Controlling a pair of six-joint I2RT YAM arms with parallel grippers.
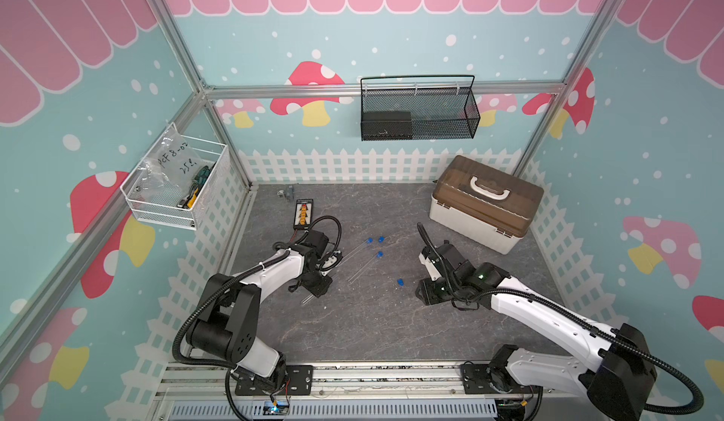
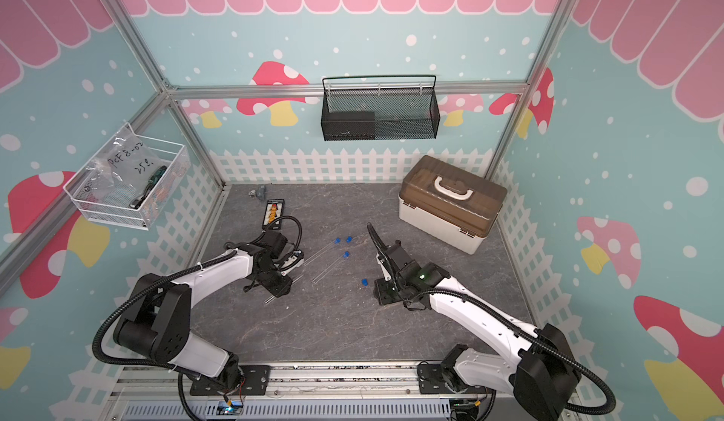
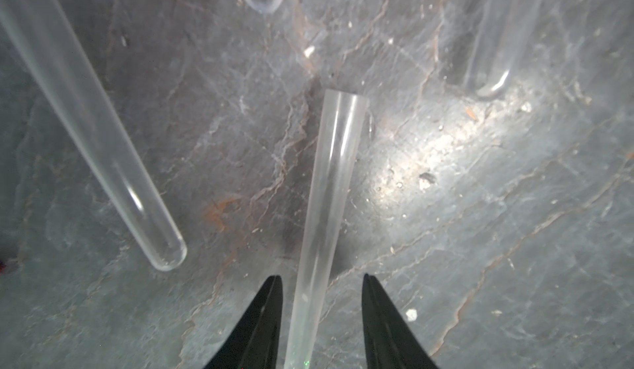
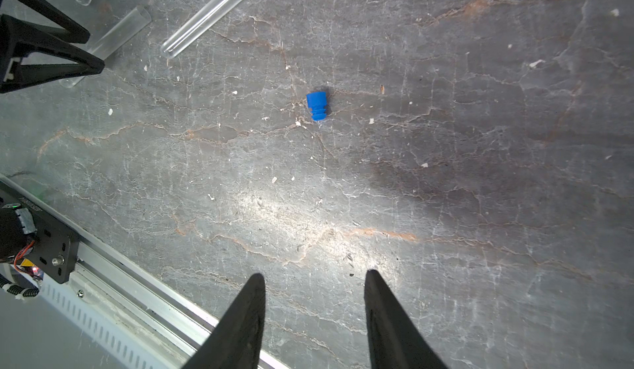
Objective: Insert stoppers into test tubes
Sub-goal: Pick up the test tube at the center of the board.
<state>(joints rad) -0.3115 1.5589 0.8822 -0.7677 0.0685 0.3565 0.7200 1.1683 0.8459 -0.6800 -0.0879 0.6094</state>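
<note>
Lining up on a tube to pick it up for its stopper.
My left fingers (image 3: 267, 315) straddle an open-mouthed test tube (image 3: 326, 213) lying on the worktop (image 3: 480, 247), spread with a gap on each side. Next comes a gentle pinch that doesn't roll it. My right fingers (image 4: 247, 315) hang spread and empty, with a loose blue stopper (image 4: 316, 107) lying ahead.

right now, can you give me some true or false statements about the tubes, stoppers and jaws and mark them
A test tube lies between the left gripper's open jaws. True.
The right gripper holds a stopper. False: its jaws are empty; a blue stopper lies on the table ahead.
Four blue stoppers show in a top view. True.
The black mesh basket sits on the table. False: the basket hangs on the back wall.
</note>
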